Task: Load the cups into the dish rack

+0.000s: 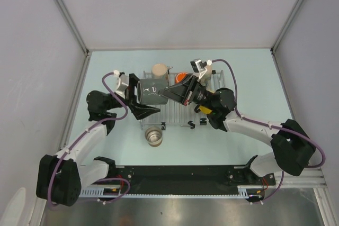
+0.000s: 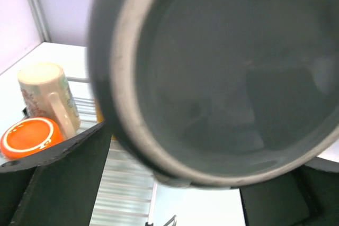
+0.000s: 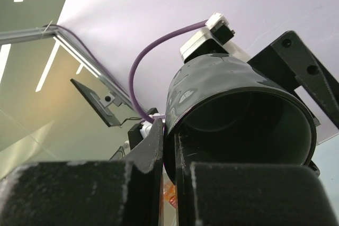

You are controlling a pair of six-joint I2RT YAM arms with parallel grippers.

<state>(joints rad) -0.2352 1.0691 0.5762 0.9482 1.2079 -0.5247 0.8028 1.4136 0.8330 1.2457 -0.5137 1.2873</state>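
Observation:
The dark grey-green mug (image 1: 151,91) hangs on its side above the left end of the dish rack (image 1: 183,114). My right gripper (image 1: 170,92) is shut on its rim, one finger inside and one outside (image 3: 169,130). My left gripper (image 1: 146,94) is spread wide around the mug's base end, and the base (image 2: 233,78) fills the left wrist view. A cream mug (image 1: 159,70) and an orange mug (image 1: 181,76) stand in the rack's far part; both also show in the left wrist view (image 2: 45,96) (image 2: 29,137). The small steel mug (image 1: 154,136) stands on the table in front of the rack. A yellow sliver (image 2: 100,116) shows behind the dark mug.
Grey walls close the table on the left, back and right. The rack's thin bars (image 2: 122,183) run below my left gripper. The left arm's purple cable (image 3: 143,72) and wrist camera (image 3: 209,38) show behind the mug in the right wrist view.

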